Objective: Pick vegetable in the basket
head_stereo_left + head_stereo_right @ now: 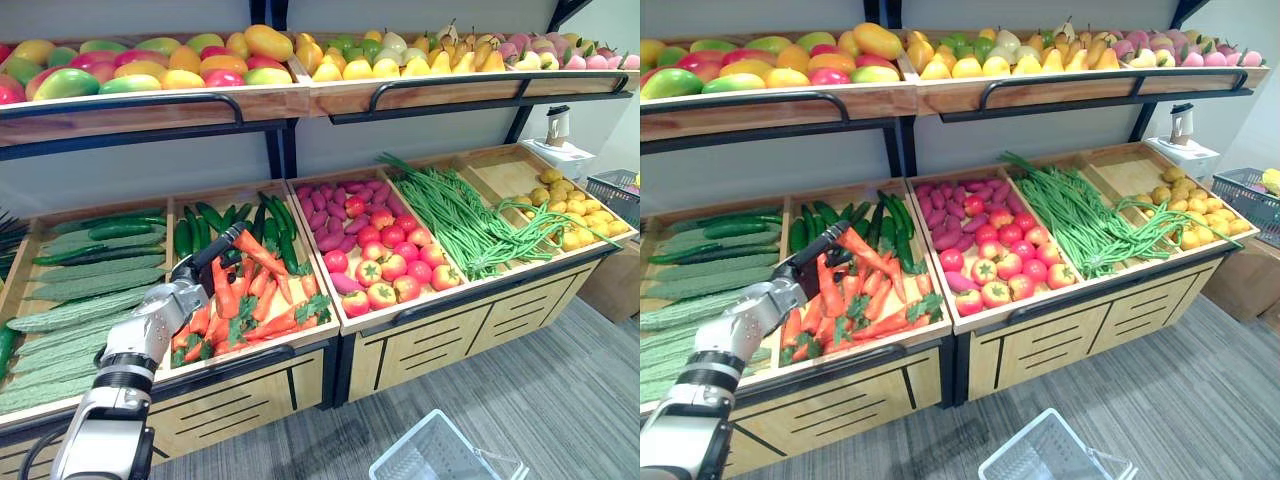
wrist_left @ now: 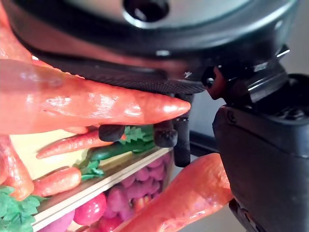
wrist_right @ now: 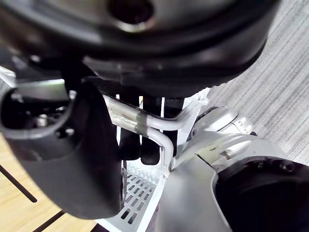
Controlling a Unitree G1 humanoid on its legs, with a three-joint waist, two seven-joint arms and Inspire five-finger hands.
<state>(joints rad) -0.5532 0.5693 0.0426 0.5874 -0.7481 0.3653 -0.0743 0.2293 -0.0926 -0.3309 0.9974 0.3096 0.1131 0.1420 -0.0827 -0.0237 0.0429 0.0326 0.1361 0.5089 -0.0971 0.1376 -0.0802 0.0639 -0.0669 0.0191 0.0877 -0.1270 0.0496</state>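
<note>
wooden produce stand (image 1: pixel 470 290) against a grey wall, grey floor (image 1: pixel 560 400) in front. the upper shelf holds mangoes (image 1: pixel 150 65) and pears (image 1: pixel 400 60). lower bins from the robot's left to right: cucumbers (image 1: pixel 90 275), carrot pile (image 1: pixel 262 315), tomatoes (image 1: pixel 395 265) with purple tubers (image 1: pixel 335 215) behind them, green beans (image 1: pixel 460 220), small yellow fruit (image 1: pixel 575 215). left hand (image 1: pixel 213 260) is over the carrot bin, fingers (image 2: pixel 166 137) curled round two carrots (image 1: pixel 265 260). these carrots are tilted and sit just above the rest of the pile. the left wrist view has one lying across the palm with its tip sticking out past the fingers. right hand (image 3: pixel 67 154) has its fingers clamped on the white handle (image 3: pixel 137 123) of a white plastic basket (image 1: pixel 440 455). the basket is low near the floor in front of the stand, well apart from the carrots.
</note>
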